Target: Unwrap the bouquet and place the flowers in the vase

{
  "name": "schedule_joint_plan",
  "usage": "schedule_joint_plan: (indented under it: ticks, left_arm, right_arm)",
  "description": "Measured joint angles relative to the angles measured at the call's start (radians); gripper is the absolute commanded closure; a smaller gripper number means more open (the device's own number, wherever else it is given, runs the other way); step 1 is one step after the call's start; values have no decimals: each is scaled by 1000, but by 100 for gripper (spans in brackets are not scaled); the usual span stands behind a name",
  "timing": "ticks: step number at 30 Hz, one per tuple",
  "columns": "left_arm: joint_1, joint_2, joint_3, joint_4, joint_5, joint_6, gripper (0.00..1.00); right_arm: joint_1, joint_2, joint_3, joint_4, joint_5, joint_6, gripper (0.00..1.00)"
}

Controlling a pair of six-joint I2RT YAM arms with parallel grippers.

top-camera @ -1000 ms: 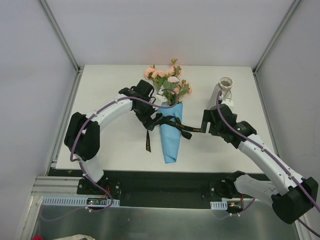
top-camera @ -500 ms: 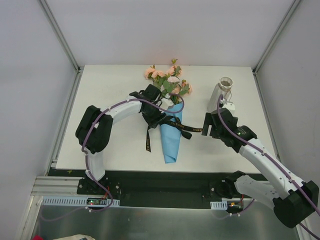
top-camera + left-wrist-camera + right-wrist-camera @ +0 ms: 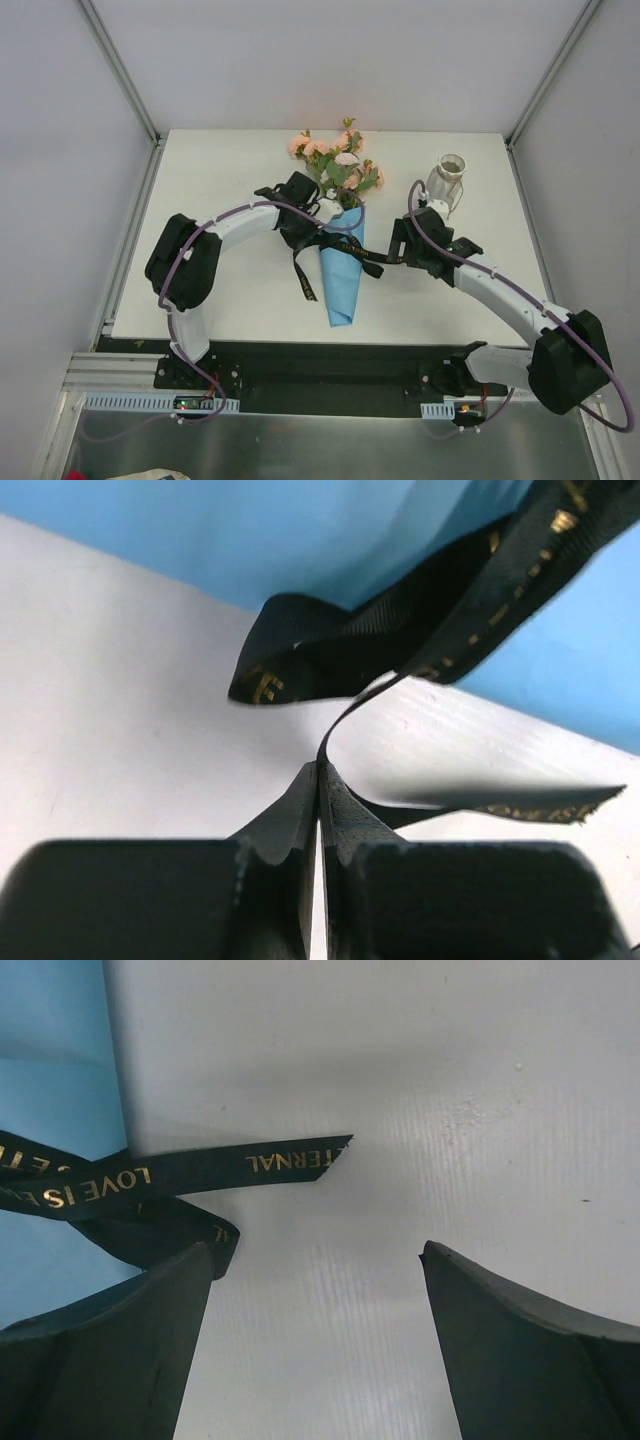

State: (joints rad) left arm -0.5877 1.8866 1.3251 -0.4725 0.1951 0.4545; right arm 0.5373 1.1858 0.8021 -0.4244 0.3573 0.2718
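Note:
The bouquet lies mid-table, its peach-pink flowers [image 3: 335, 160] pointing to the far side and its blue paper [image 3: 340, 280] cone tapering toward me. A gold-lettered black ribbon [image 3: 350, 250] is tied round the cone. My left gripper [image 3: 308, 238] sits at the cone's left side. In the left wrist view this gripper [image 3: 318, 767] is shut on a thin strand of the ribbon [image 3: 420, 630]. My right gripper [image 3: 316, 1252] is open, just right of the cone, and a loose ribbon end [image 3: 290, 1160] lies on the table ahead of its fingers. The whitish vase [image 3: 447, 178] stands at the back right.
The white table [image 3: 220, 290] is bounded by metal frame posts [image 3: 140, 110] and grey walls at left, right and back. A ribbon tail [image 3: 306, 282] hangs down left of the cone. My right arm's forearm [image 3: 500, 290] crosses the table near the vase.
My left gripper moved down beside the cone and shut on a ribbon strand. My right gripper moved left, away from the vase, toward the ribbon's right end.

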Motion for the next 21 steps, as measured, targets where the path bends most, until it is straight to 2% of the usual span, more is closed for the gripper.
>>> schedule_joint_plan:
  ticks: [9,21]
  left_arm:
    - [20,-189,-11,-24,-19,-6,100]
    - [26,-282,-14,-119,-25,-8,100]
  right_arm:
    - [-5,163,0,152,-65,116,13]
    - [-9,335,3,264,-148,341,12]
